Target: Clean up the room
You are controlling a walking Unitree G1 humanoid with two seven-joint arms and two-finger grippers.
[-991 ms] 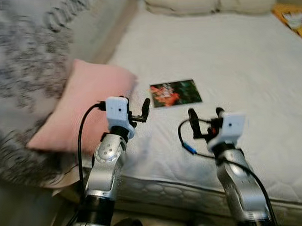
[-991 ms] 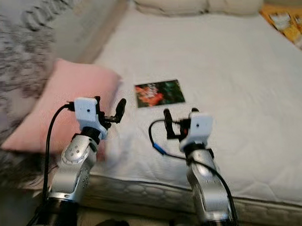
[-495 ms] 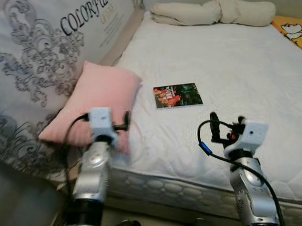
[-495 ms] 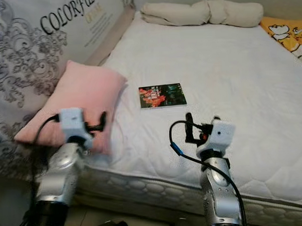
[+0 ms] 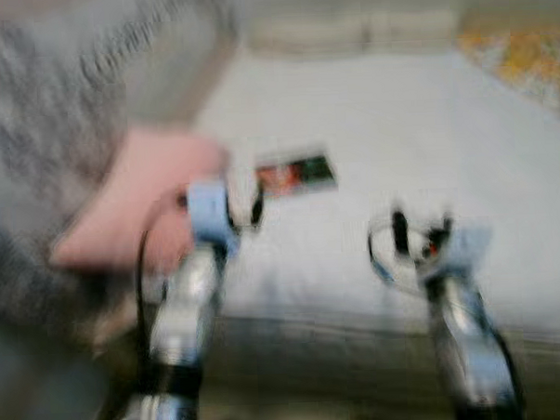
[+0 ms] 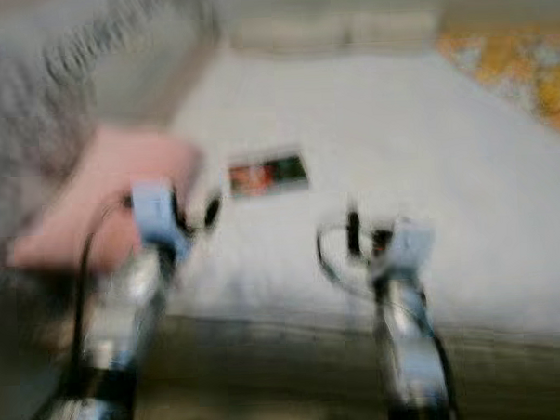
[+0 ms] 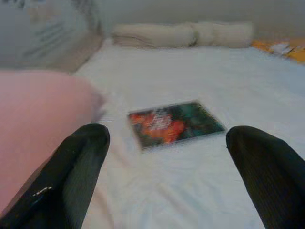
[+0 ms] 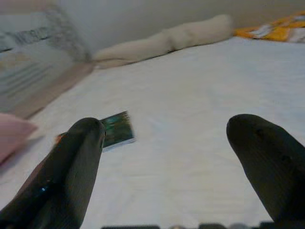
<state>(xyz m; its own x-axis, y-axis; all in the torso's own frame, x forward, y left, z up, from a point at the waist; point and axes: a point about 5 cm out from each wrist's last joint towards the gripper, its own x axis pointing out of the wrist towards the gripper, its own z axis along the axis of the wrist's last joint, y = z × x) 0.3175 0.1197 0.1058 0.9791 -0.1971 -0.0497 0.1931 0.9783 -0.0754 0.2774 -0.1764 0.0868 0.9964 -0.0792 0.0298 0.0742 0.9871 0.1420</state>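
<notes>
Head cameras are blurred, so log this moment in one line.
left gripper: open, facing colourful glossy book on white mattress | right gripper: open, above mattress | pink pillow: beside book

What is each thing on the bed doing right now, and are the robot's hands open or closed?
Colourful flat book: closed, lying flat on the mattress.
Pink pillow: resting at the bed's edge, beside the book.
Long beige rolled pillow: lying along the far end.
White mattress: bare.
Left hand: open, holding nothing.
Right hand: open, holding nothing.
</notes>
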